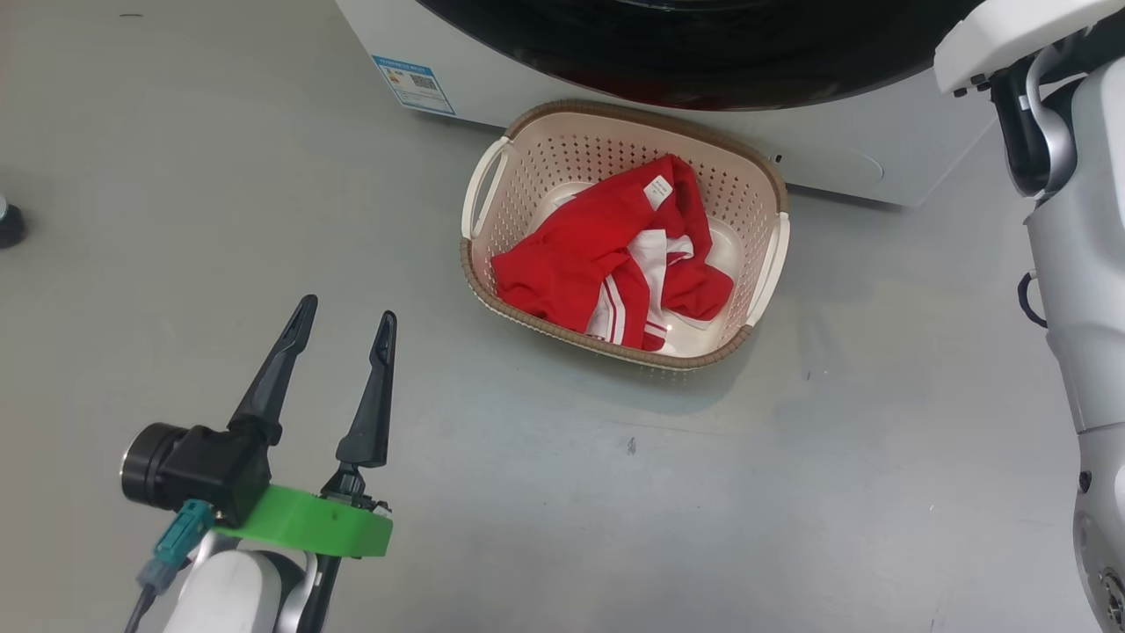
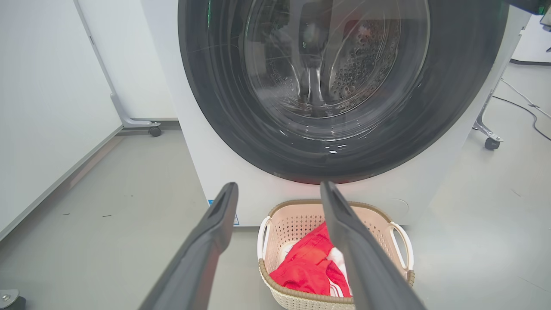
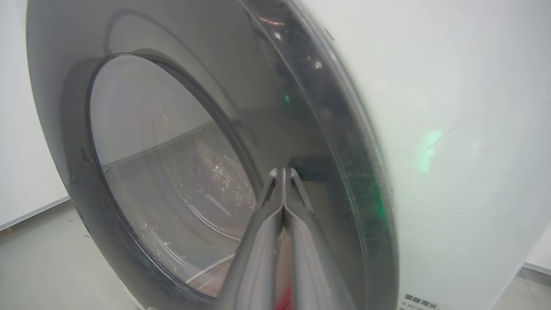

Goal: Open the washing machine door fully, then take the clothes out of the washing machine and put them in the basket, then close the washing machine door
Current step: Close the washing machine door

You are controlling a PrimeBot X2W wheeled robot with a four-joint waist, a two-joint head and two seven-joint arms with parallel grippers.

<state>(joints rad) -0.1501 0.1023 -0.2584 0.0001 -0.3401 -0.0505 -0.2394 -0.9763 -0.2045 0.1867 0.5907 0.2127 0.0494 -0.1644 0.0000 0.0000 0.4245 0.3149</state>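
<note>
The cream basket stands on the floor just in front of the washing machine, and the red clothes with white stripes lie inside it. The washing machine door sits flat against the white front, its glass bowl showing the steel drum behind. My left gripper hovers open and empty over the floor, to the left of the basket and short of it. My right gripper is shut on nothing, its tips right at the door's black rim.
My pale right arm rises along the right edge of the head view. Wheeled stand feet flank the machine, and a cable runs on the floor at the right. A white wall panel stands at the left.
</note>
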